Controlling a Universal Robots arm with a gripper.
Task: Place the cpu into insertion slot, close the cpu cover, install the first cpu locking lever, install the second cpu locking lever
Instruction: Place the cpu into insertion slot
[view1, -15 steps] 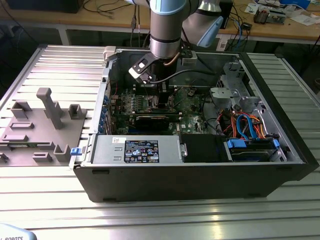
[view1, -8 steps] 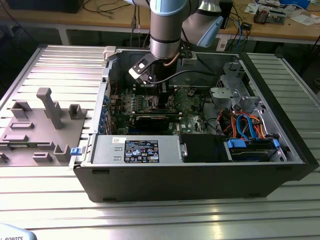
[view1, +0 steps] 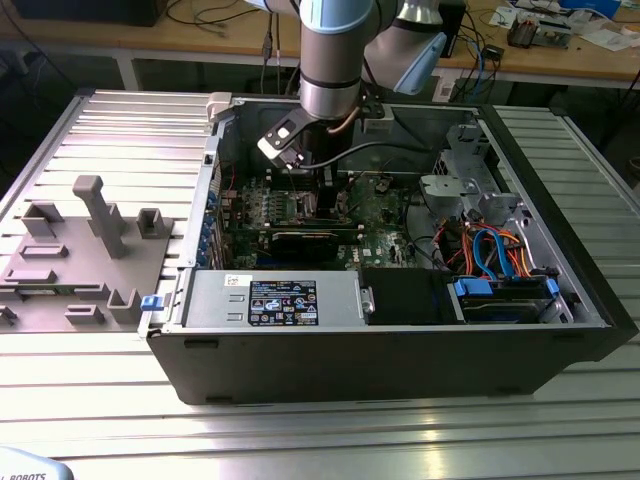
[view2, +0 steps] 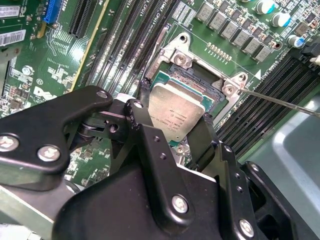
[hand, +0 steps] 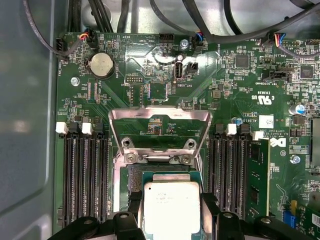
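While the arm (view1: 330, 60) hangs down into the open computer case (view1: 400, 360) on the slatted metal table (view1: 330, 440), its end effector (view2: 176, 105) is clamped on the cpu (view2: 175, 112), with one black finger (view2: 141, 117) pressed against each of two opposite edges. In both wrist views the cpu, dull silver top upward, lies over the insertion slot (view2: 196, 76) and covers most of it. A strip of dark contacts and the shiny metal rim show past the chip's far edge. In the second wrist view the chip looks slightly tilted against the socket, and I cannot tell whether it is fully seated. The cpu cover (hand: 135, 113) stands swung up and open just beyond the slot, with green board visible through its window. Long black memory slots (hand: 85, 180) flank the socket on both sides.
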